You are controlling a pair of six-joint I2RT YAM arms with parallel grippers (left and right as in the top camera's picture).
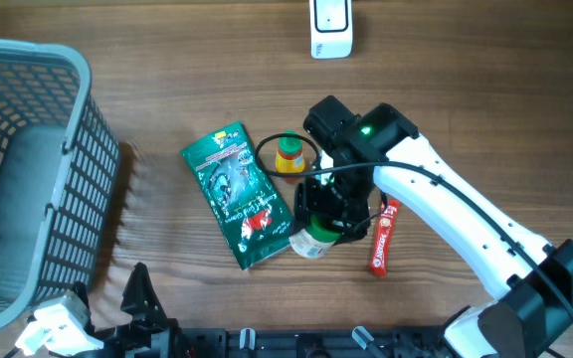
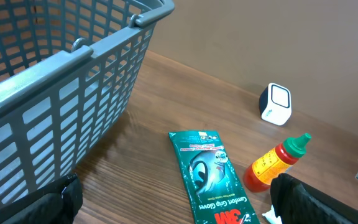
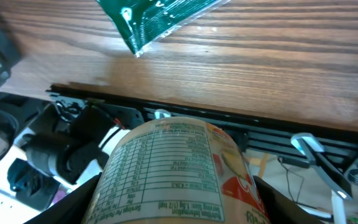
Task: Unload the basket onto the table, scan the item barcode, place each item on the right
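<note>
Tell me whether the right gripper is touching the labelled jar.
Touching. In the right wrist view the right gripper clamps the labelled jar, both fingers against its sides.

The basket [image 1: 28, 179] stood at the left of the table [image 1: 167, 89], the packet [image 1: 239, 196] lay in the middle with a bottle [image 1: 289, 156] beside its far right corner and a jar [image 1: 311, 242] at its near right corner, a snack bar [image 1: 381, 244] right of the jar, and the scanner [image 1: 330, 25] well behind.

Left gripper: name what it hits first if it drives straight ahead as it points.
Likely the flat green glove packet lying ahead of the open left gripper, though depth is unclear.
</note>
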